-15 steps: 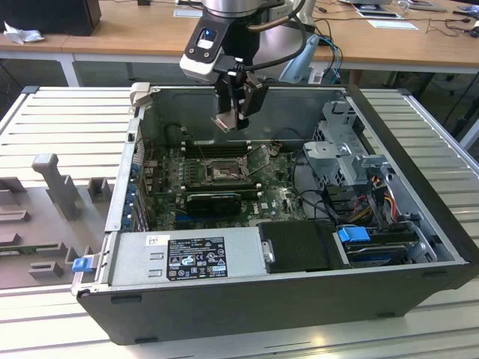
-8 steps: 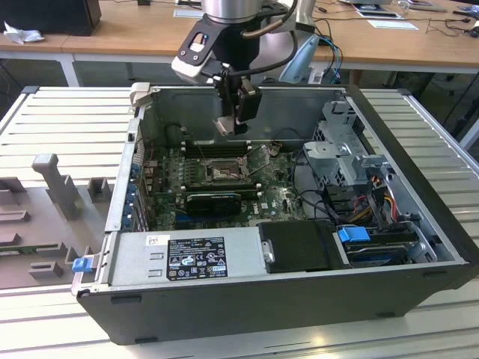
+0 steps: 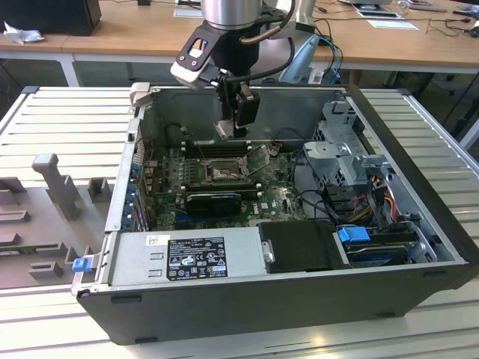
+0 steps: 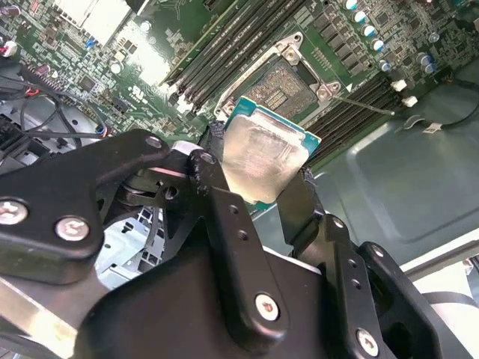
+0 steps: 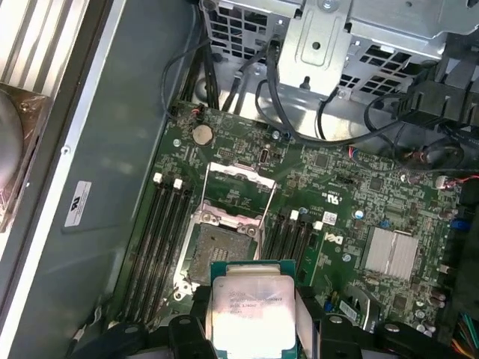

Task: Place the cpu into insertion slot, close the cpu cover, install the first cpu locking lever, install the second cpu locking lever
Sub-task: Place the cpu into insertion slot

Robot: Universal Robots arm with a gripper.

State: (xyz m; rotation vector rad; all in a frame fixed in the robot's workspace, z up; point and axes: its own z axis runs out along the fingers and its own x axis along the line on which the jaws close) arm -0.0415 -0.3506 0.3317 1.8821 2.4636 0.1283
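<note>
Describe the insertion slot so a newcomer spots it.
Inside the open computer case, find the green motherboard. The insertion slot sits mid-board between banks of long memory slots. It alone is square, with its silvery cpu cover hinged open.

Open computer case [image 3: 299, 307] on slatted table [image 3: 60, 120]; grey power supply [image 3: 187, 258] inside; coin battery [image 5: 200, 134] on motherboard [image 5: 337, 179].

A robotics lab / electronics workshop is indicated: an opened PC case [image 3: 284, 299] w/ motherboard [image 3: 168, 191] exposed is set on a slatted metal table [image 3: 60, 120], a robot arm [image 3: 232, 15] is seen above it, grey jigs [image 3: 49, 176] are laid alongside, and wooden tables [image 3: 127, 37] w/ cables [image 3: 333, 48] and papers [image 3: 389, 22] are seen behind.
</note>
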